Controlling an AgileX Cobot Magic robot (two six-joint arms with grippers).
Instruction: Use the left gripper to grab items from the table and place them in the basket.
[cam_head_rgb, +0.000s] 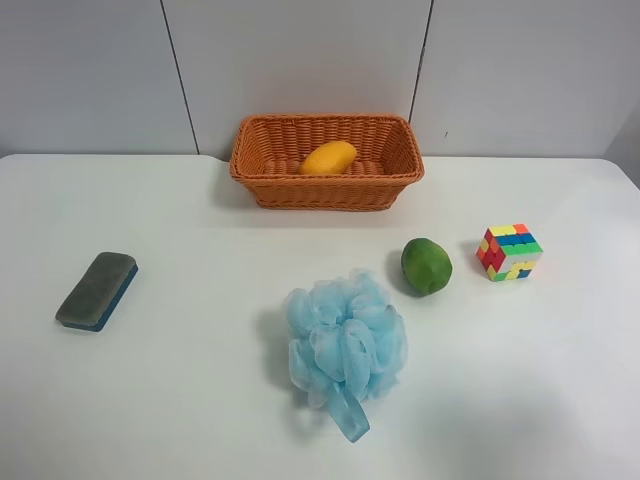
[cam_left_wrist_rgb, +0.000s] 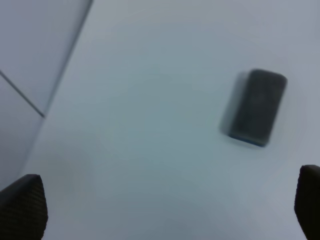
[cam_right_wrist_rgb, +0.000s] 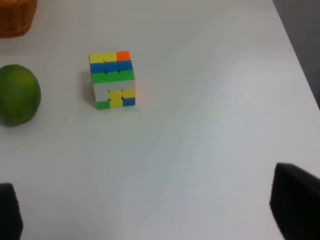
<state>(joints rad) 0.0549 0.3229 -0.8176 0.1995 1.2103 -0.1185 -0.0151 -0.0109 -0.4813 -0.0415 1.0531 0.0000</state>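
Left gripper (cam_left_wrist_rgb: 165, 210) shows only 2 black fingertips (cam_left_wrist_rgb: 22, 207) at opposite edges of the left wrist view, spread wide with nothing between them. Ahead of it and toward one finger, well apart from both tips, the grey-and-blue eraser (cam_left_wrist_rgb: 255, 106) lies flat on the white table (cam_left_wrist_rgb: 150, 150); that view is blurred, so finer detail cannot be told.

Right gripper (cam_right_wrist_rgb: 150, 215) also stands wide and empty, its 2 dark fingertips (cam_right_wrist_rgb: 295, 205) at the edges of the right wrist view. Ahead of it the puzzle cube (cam_right_wrist_rgb: 112, 80) sits alone on the table, with the green fruit (cam_right_wrist_rgb: 17, 95) near it to one side and a corner of the basket (cam_right_wrist_rgb: 15, 17) beyond that.

Neither arm appears in the exterior high view. It shows the wicker basket (cam_head_rgb: 326, 186) at the far side of the table (cam_head_rgb: 180, 400), with the mango (cam_head_rgb: 328, 158) lying inside it. Nearer the camera, the green fruit (cam_head_rgb: 426, 266) sits between the blue bath pouf (cam_head_rgb: 346, 343) and the cube (cam_head_rgb: 509, 252), close to both but touching neither. The eraser (cam_head_rgb: 97, 290) lies well apart from the other 3, at the view's left.
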